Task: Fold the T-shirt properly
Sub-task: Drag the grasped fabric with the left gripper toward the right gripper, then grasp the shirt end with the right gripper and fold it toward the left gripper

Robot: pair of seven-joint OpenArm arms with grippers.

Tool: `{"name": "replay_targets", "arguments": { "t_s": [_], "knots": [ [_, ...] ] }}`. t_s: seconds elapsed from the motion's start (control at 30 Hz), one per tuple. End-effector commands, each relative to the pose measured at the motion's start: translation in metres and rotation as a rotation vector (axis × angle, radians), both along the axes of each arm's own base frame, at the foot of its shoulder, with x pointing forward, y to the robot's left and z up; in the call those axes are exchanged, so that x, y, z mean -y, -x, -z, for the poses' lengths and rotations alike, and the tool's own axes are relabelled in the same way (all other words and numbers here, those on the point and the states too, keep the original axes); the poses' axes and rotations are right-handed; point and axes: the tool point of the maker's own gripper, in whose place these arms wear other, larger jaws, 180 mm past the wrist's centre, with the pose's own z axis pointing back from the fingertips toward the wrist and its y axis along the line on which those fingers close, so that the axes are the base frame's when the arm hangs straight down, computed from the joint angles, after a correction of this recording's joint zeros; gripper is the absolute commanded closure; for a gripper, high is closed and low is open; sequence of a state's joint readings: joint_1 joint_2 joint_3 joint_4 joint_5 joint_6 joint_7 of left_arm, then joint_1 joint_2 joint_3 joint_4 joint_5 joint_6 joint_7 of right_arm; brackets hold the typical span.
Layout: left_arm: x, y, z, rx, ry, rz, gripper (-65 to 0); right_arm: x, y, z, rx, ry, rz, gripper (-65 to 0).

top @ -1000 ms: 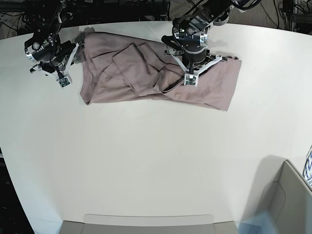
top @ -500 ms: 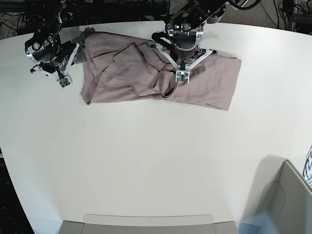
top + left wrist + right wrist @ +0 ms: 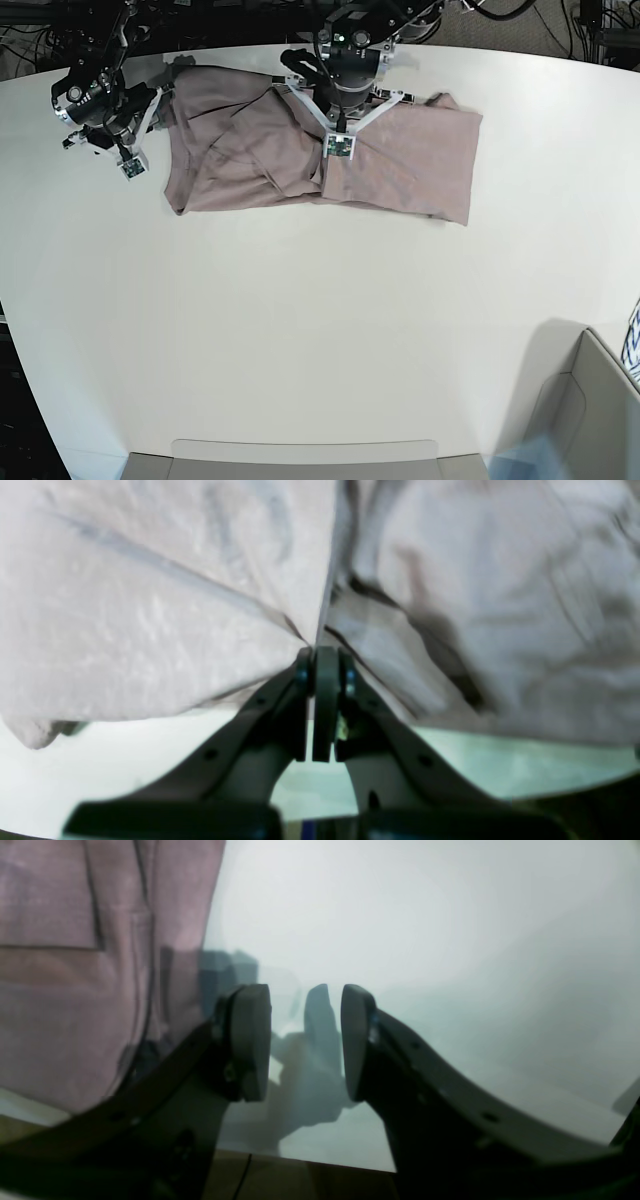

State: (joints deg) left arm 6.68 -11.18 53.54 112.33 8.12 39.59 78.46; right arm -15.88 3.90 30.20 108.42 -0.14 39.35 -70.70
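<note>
The pink-mauve T-shirt (image 3: 400, 170) lies rumpled on the far part of the white table (image 3: 300, 330), partly folded over itself. The left gripper (image 3: 320, 655) sits over the shirt's middle, its jaws pinched tight on a ridge of the fabric. The right gripper (image 3: 305, 1040) hovers just beside the shirt's left edge, jaws parted and holding nothing.

The T-shirt (image 3: 400, 175) is thin, matt, wrinkled cloth lying on a smooth, faintly glossy white table (image 3: 300, 330).
</note>
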Motion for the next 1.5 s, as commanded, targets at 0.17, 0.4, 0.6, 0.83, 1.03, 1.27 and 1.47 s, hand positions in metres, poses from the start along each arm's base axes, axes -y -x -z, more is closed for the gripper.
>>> {"name": "replay_targets", "arguments": {
  "t_s": [0.17, 0.4, 0.6, 0.83, 1.03, 1.27, 1.47],
  "knots": [
    [-0.008, -0.003, 0.005, -0.024, -0.017, -0.039, 0.0, 0.002, -0.005, -0.006, 0.021, 0.011, -0.014, -24.1],
    [-0.005, -0.004, 0.002, -0.015, -0.008, -0.037, -17.4, 0.002, -0.005, -0.006, 0.023, 0.011, -0.015, -24.1],
    [0.018, -0.005, -0.027, 0.070, 0.080, 0.020, -29.8, 0.003, -0.004, -0.007, 0.024, 0.010, -0.008, -24.1],
    [0.018, -0.022, -0.043, 0.249, 0.068, 0.027, -29.8, -0.005, -0.019, -0.018, 0.085, -0.032, -0.019, -24.1],
    [0.009, -0.031, -0.049, 0.312, 0.014, 0.015, -29.8, -0.003, -0.035, -0.049, 0.241, -0.215, 0.071, -24.1],
    [-0.008, -0.028, -0.039, 0.302, -0.043, 0.036, -29.8, 0.025, -0.039, -0.069, 0.330, -0.373, 0.216, -24.2],
    [-0.009, -0.028, -0.038, 0.302, -0.048, 0.038, -29.8, 0.020, -0.037, -0.019, 0.202, -0.535, 0.288, -24.1]
  ]
}}
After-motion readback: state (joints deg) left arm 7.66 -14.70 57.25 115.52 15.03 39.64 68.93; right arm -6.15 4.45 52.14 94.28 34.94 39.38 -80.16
